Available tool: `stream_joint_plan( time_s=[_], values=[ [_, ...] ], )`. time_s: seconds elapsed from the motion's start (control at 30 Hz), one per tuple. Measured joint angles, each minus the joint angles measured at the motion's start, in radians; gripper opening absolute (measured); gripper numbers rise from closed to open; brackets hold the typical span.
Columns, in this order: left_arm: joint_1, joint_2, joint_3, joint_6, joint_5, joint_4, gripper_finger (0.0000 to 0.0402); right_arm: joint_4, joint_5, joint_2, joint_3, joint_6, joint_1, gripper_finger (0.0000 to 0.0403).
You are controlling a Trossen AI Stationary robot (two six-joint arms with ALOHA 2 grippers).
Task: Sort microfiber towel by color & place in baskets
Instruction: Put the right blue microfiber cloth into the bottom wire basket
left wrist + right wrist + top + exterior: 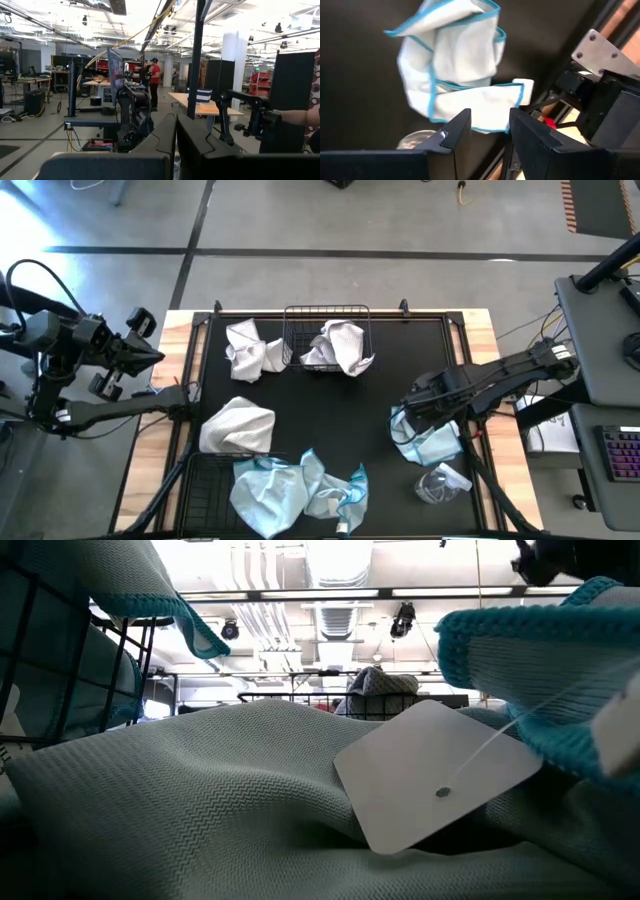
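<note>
High view: right gripper (415, 412), fingers parted and empty, hovers above a blue-edged towel (428, 442) near the mat's (345, 405) right edge; left gripper (150, 352), fingers closed, waits off-table left.

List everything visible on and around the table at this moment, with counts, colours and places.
White towels: three; one in the far basket, one left of that basket, one on the mat's left side.
Blue towels: a heap at the near basket, one on the mat's right under the right gripper.
Baskets: two, black wire; far edge middle, near left corner.
Mat: one, black, covering the table.
Clear plastic container: one, near right corner.
Tags: several, white, on blue towels close to the low camera.
Left gripper: shut, parked off the table's left.
Right gripper: open, above the right blue towel.
</note>
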Motion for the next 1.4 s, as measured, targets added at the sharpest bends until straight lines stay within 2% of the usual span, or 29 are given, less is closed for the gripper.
stream_joint_plan(
  time_s=[0.17, 0.33, 0.5, 0.83, 1.1, 1.4],
  values=[
    [0.000, 0.000, 0.000, 0.000, 0.000, 0.000, 0.0000, 0.055, -0.023, 0.000, -0.085, 0.000, 0.000, 0.0132],
    [0.000, 0.000, 0.000, 0.000, 0.000, 0.000, 0.0000, 0.215, -0.057, 0.000, -0.187, -0.001, 0.000, 0.0135],
    [0.000, 0.000, 0.000, 0.000, 0.000, 0.000, 0.0000, 0.358, -0.058, 0.000, -0.278, 0.000, 0.000, 0.0135],
    [0.000, 0.000, 0.000, 0.000, 0.000, 0.000, 0.0000, 0.533, -0.057, 0.000, -0.395, 0.037, 0.000, 0.0137],
    [0.000, 0.000, 0.000, 0.003, 0.000, 0.000, 0.0000, 0.613, -0.057, 0.000, -0.433, 0.063, 0.000, 0.0137],
    [0.000, 0.000, 0.000, 0.004, 0.000, -0.019, 0.0000, 0.625, -0.056, 0.042, -0.434, 0.061, 0.000, 0.0137]
  ],
)
